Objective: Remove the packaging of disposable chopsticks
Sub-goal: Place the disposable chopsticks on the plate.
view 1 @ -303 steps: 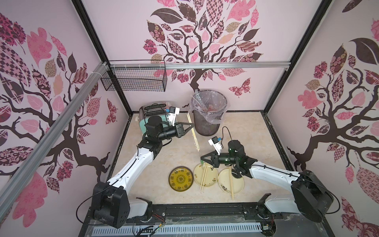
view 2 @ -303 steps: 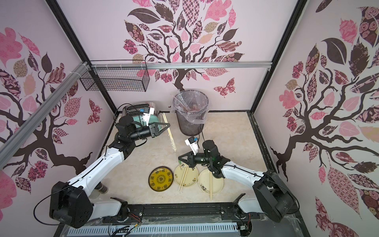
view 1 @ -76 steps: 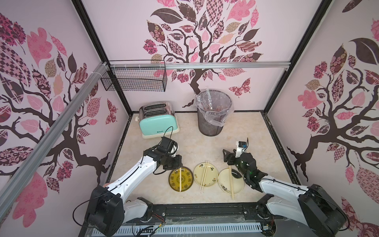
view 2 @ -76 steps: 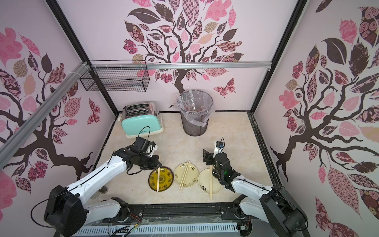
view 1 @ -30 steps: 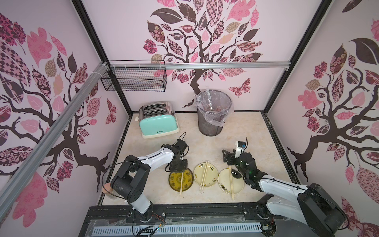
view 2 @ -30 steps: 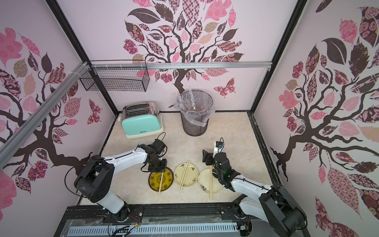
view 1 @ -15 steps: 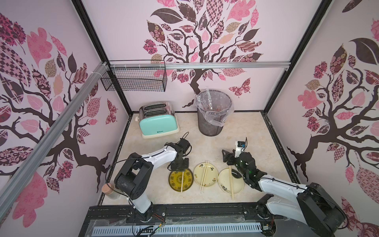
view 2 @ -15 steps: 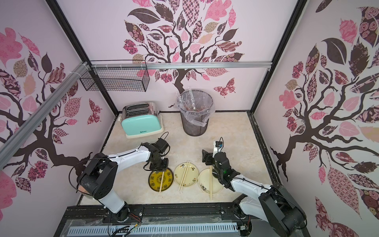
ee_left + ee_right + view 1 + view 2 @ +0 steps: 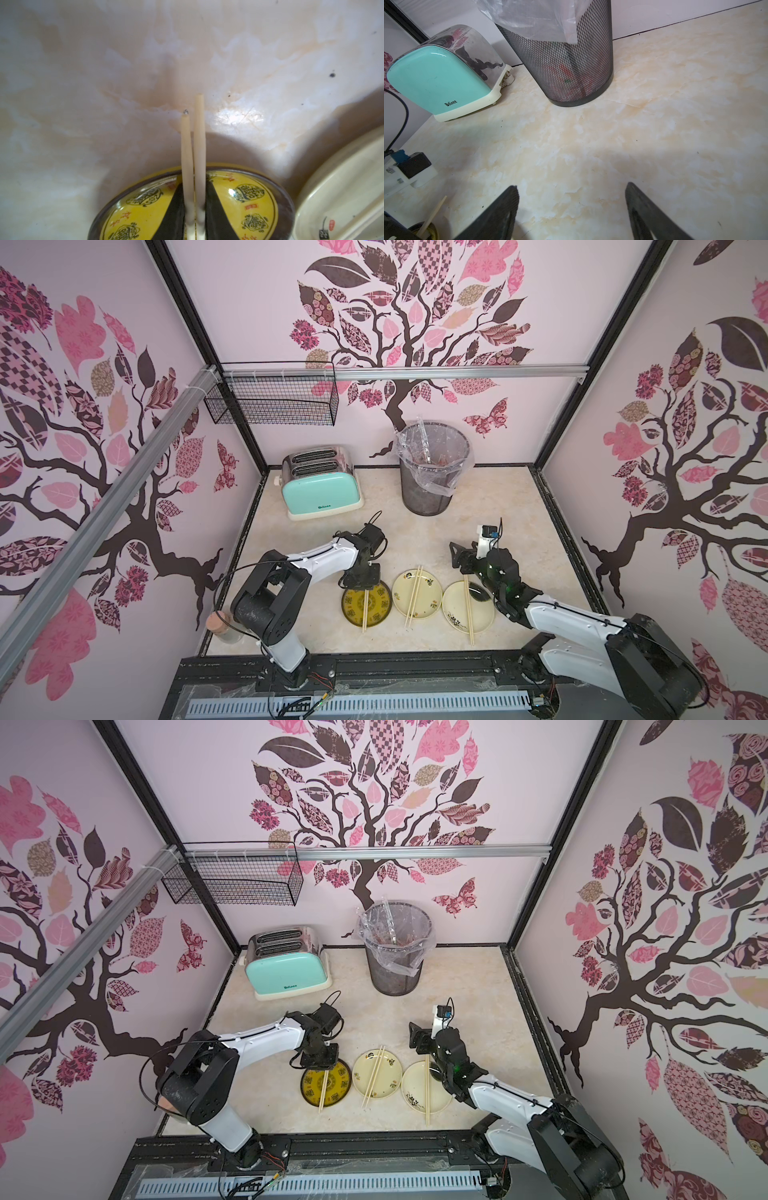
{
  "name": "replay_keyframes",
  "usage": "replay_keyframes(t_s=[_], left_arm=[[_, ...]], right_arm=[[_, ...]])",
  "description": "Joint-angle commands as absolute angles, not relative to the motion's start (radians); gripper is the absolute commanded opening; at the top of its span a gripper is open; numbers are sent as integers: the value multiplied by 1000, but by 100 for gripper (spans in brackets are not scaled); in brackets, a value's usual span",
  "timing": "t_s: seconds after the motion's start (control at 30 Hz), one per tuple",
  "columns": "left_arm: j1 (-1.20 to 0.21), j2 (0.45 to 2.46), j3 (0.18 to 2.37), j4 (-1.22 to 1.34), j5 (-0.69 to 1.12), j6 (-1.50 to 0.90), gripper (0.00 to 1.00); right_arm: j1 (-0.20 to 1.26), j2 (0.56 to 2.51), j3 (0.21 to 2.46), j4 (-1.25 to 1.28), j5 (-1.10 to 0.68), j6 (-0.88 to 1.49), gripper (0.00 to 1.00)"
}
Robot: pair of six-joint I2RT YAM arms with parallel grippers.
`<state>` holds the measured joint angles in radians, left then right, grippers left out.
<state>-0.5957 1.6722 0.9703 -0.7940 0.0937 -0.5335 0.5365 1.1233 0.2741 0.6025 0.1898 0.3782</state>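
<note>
Three pairs of disposable chopsticks lie bare on three plates near the front edge. One pair (image 9: pixel 365 610) rests across the yellow plate (image 9: pixel 376 608). My left gripper (image 9: pixel 363 577) stands over that plate's far rim. In the left wrist view its black fingers (image 9: pixel 174 207) stand at both sides of the pair (image 9: pixel 199 135), and the left gripper (image 9: pixel 194 185) is slightly open and opening. My right gripper (image 9: pixel 457 558) hovers open and empty behind the right plate (image 9: pixel 482 614); its jaws stand wide in the right wrist view (image 9: pixel 571 185). The packaging (image 9: pixel 419 439) sticks out of the mesh bin (image 9: pixel 428 493).
A middle cream plate (image 9: pixel 432 597) holds its own pair (image 9: pixel 414 597), and the right plate carries another (image 9: pixel 468 610). A mint toaster (image 9: pixel 320 489) stands at the back left. A wire basket (image 9: pixel 274 402) hangs on the wall. A corked jar (image 9: pixel 222 624) sits by the left arm's base.
The left gripper carried a pair from near the bin down onto the yellow plate and has stayed at its far rim over the last second. The right arm drew back from the plates.
</note>
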Motion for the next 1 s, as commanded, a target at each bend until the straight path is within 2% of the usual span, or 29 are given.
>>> replay_keyframes(t_s=[0.0,0.23,0.4,0.97], left_arm=[[-595,1669,936,-798,61,-537,21],[-595,1657,949,-811,61,-537,23],[-596,1638,960,-807,67,-542,28],[-597,1595,938,-799,68,-542,29]], right_arm=[[543,1111,298,594,190,373,84],[544,1109,296,600,186,374,84],[544,1095,285,610,187,374,84],[543,1080,278,607,187,371,85]])
